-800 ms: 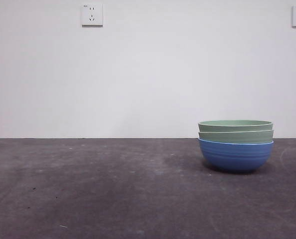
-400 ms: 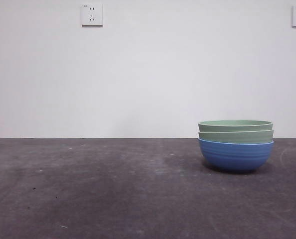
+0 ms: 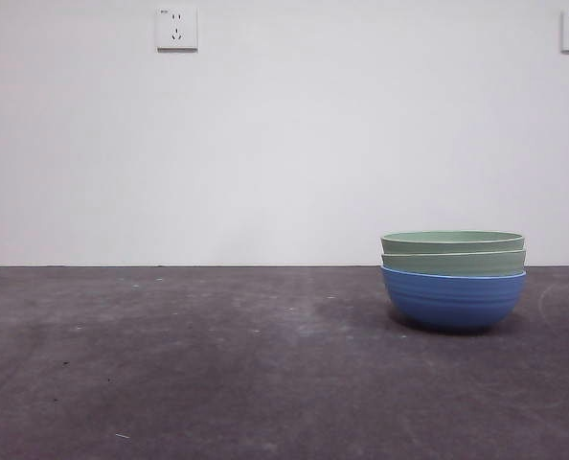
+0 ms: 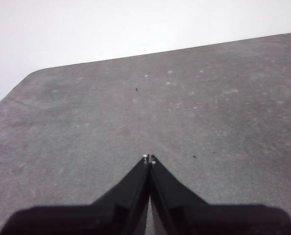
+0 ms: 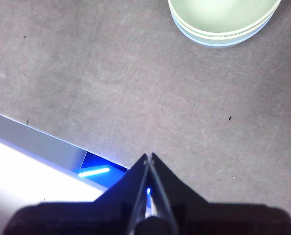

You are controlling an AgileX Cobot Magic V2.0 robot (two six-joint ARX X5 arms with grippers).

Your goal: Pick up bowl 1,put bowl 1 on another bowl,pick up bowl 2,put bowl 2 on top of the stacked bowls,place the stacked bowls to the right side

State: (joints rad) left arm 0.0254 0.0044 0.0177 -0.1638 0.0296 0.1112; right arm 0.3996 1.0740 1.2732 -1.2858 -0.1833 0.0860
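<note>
Stacked and set down toward the right side of the bench [image 3: 170,383]: two pale green bowls [image 3: 453,251] nested in the blue bowl [image 3: 453,299]. Left gripper [image 4: 149,159] pinched closed over bare tabletop; right gripper [image 5: 149,156] likewise closed, well apart from the stack near the bench edge. Probably nothing left but keeping both arms clear. Scuffed grey surface, white wall, two sockets [image 3: 176,28].

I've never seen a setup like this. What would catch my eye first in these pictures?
The stack of bowls on the right of the dark table: two pale green bowls nested in a blue bowl. Behind it, a bare white wall carries a socket high up. The right end effector hangs apart from the stack, jaws shut and holding nothing; the left end effector, also shut, is over bare table.
</note>
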